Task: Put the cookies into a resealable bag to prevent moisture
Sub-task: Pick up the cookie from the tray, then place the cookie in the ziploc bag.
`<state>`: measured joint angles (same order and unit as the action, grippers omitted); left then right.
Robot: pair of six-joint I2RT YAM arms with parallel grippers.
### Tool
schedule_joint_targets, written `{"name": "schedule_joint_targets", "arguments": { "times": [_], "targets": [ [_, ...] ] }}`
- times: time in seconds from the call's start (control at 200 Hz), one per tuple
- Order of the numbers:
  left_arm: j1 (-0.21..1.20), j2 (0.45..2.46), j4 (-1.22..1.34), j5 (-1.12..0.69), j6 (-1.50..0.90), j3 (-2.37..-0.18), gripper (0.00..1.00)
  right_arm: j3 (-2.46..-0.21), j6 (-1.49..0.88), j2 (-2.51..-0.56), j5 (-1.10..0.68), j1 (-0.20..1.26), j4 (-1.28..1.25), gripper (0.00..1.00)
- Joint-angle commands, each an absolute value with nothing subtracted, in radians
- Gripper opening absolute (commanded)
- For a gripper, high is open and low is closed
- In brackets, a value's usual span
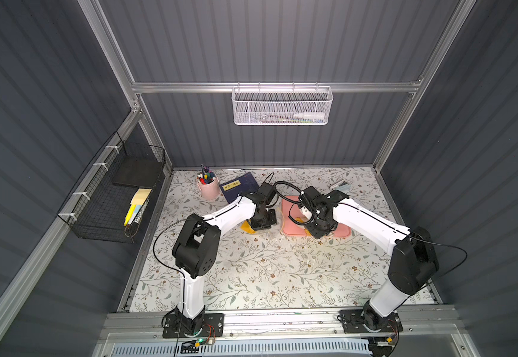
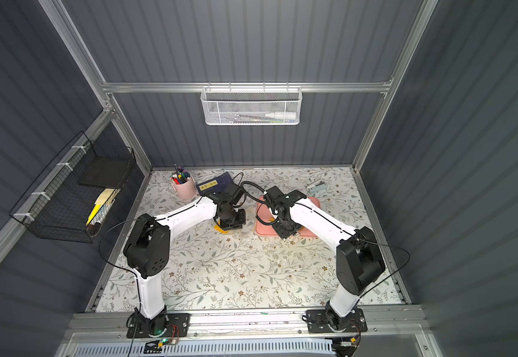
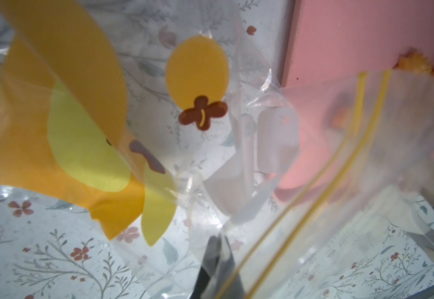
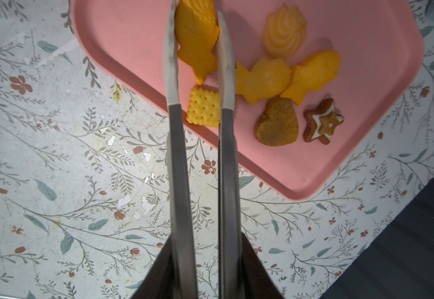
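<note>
Floral-printed covering spreads across the tabletop of a grey-panelled booth. The cookies (image 4: 262,80) are small yellow-orange and brown biscuits in fish, swirl, heart, star and cracker-square shapes, clustered on a flat pink plastic tray (image 4: 314,168) that both top views put at about 1 o'clock from the table's middle. They look light, rigid and brittle, so a gentle squeeze across the narrow flanks should suit them. The right gripper (image 4: 196,10) is placed that way, its jaws drawn in against both sides of the fish-shaped orange cookie (image 4: 196,38), which looks to be lying on the tray. At 9 o'clock of the tray hangs the resealable bag (image 3: 262,145), a crinkly clear plastic pouch with thin yellow seal lines and a yellow-orange cartoon patch. It seems limp and slippery and is best held at the lip near the seal. The left gripper (image 3: 217,246) has its jaws pressed together on that film. Farther out, a pink pen cup (image 1: 208,188) stands at 11 o'clock, and a white mesh basket (image 1: 282,106) hangs on the wall at 12.
</note>
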<state>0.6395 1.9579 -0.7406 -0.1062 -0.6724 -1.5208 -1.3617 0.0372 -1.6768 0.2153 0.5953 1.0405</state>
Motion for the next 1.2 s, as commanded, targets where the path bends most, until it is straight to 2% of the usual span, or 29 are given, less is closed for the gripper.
{"name": "schedule_joint_targets", "arguments": {
  "times": [0.0, 0.485, 0.7, 1.041, 1.196],
  "targets": [
    [0.633, 1.989, -0.754, -0.119, -0.656, -1.555, 0.0, -1.377, 0.004, -1.642, 0.199, 0.588, 1.053, 0.24],
    [0.633, 2.069, -0.726, -0.213, -0.689, -1.635, 0.0, -1.339, -0.165, -1.394, -0.089, 0.55, 1.006, 0.22],
    [0.633, 2.074, -0.708, -0.256, -0.71, -1.656, 0.0, -1.217, -0.314, -1.371, -0.237, 0.55, 0.839, 0.23],
    [0.633, 2.064, -0.729, -0.276, -0.701, -1.658, 0.0, -1.143, -0.465, -1.375, -0.253, 0.55, 0.651, 0.23],
    [0.634, 2.05, -0.721, -0.284, -0.708, -1.658, 0.0, -1.144, -0.483, -1.4, -0.236, 0.552, 0.658, 0.29]
  ]
}}
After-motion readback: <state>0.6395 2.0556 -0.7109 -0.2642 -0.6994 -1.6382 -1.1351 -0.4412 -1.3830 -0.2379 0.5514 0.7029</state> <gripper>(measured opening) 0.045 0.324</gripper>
